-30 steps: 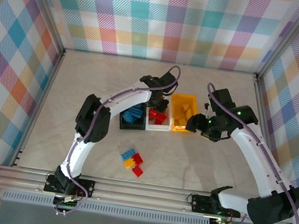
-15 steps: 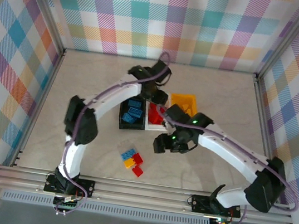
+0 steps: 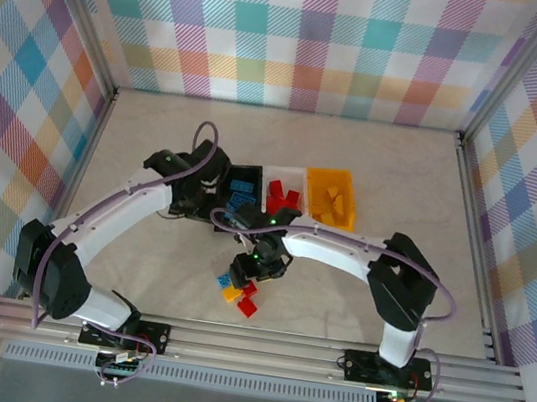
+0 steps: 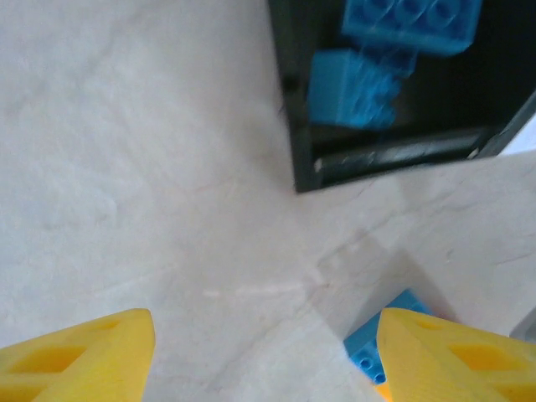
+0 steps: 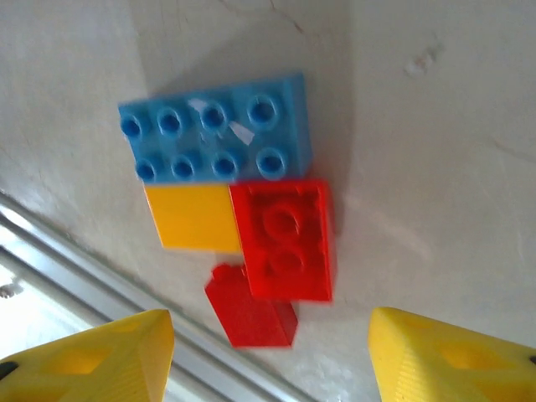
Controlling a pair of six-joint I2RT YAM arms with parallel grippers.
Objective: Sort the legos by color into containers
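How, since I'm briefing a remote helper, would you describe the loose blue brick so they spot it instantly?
On the table, between the black bin and the front rail, four loose bricks lie bunched together. The blue brick is on the bunch's far side, against the yellow brick and a red brick; it is the only blue one there, with eight studs in two rows.

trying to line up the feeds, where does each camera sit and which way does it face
Top external: high behind the bases, looking down on the table, bins and loose bricks; both arms show.
Left wrist: on the left arm, facing down at the black bin's corner; left gripper's yellow fingertips at the bottom corners.
Right wrist: on the right arm, facing down at the loose bricks; right gripper's yellow fingertips likewise.
Shared: top and right wrist both hold the loose bricks; top and left wrist the black bin.
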